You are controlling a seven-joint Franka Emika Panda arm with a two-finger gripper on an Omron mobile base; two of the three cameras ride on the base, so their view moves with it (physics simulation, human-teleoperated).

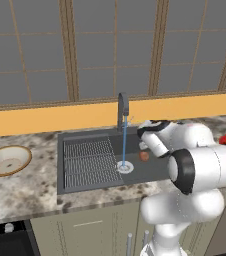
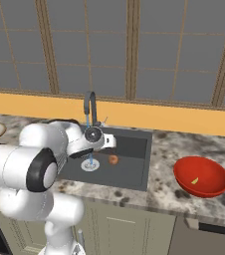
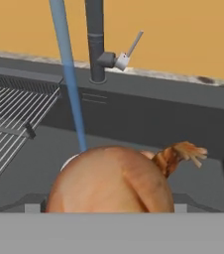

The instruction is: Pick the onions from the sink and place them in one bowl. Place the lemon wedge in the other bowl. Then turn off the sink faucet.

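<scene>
One onion (image 3: 111,181) lies in the sink just below the spread jaws, not held. Two bowls: beige (image 1: 6,160), red (image 2: 202,177) holding one lemon wedge (image 2: 195,181).

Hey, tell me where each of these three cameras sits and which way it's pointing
Left base view: behind the arm's left, looking forward and down at the sink, running faucet and beige bowl; the white arm rises lower right.
Right base view: behind its right, same sink, plus the red bowl holding the lemon wedge; the arm rises lower left.
Hand view: on the hand, inside the basin, facing the faucet over a close onion.
Both base views share sink, faucet and an onion.
</scene>
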